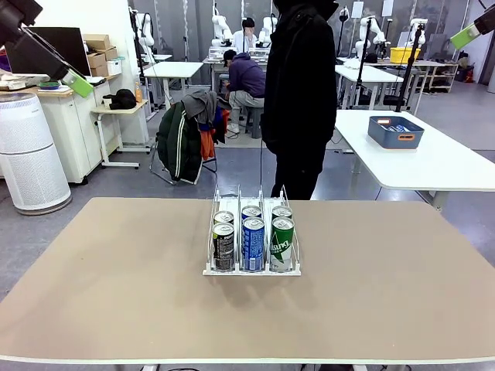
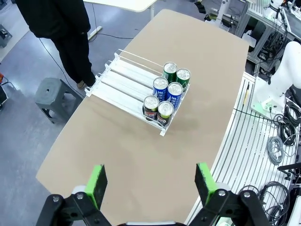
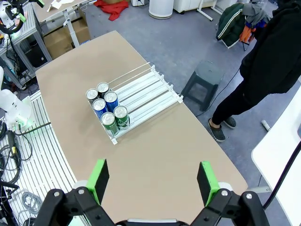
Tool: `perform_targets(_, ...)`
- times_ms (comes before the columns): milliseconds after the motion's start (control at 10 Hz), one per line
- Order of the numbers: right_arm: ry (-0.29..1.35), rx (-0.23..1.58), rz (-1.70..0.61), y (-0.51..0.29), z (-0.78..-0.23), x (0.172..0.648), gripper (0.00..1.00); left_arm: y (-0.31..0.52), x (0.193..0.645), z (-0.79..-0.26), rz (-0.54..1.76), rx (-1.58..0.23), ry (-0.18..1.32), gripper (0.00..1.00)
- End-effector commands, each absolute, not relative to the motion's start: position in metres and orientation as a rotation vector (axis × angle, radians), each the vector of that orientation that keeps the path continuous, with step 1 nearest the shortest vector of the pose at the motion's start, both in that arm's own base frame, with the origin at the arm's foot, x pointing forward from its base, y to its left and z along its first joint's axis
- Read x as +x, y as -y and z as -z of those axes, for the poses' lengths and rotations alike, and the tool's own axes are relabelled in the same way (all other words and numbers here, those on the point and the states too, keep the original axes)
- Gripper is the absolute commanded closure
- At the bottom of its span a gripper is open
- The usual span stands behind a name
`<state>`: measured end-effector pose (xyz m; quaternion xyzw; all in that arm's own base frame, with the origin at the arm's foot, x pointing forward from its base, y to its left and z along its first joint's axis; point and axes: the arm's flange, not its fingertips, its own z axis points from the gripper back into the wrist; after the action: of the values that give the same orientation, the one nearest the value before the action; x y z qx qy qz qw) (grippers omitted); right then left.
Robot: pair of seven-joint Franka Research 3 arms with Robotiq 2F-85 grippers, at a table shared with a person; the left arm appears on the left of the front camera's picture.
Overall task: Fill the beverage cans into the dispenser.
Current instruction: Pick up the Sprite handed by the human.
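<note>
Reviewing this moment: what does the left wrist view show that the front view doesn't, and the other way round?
Left wrist view adds: a grey stool by the person's legs, and cables beside the table. Front view adds: a blue bin on a neighbouring white table, and a jacket-draped chair. Shared: six cans, two per lane, at the robot-side end of the dispenser, with the person in black at the far side.

Six cans (image 1: 253, 243), one dispenser (image 1: 251, 272)
</note>
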<state>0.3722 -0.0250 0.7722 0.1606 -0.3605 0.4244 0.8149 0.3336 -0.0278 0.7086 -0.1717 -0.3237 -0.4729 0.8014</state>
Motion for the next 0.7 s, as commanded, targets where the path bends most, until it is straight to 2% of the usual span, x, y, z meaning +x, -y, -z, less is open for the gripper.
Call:
perform_targets(0,0.767,0.344,-0.903,0.024,-0.771,0.371,0.0,0.021,0.335,-0.726,1.003,-0.394,0.691,0.0)
perform_targets(600,0.767,0.344,-0.903,0.024,-0.771,0.371,0.0,0.039,0.315,-0.776,1.02,-0.306,0.765,0.0)
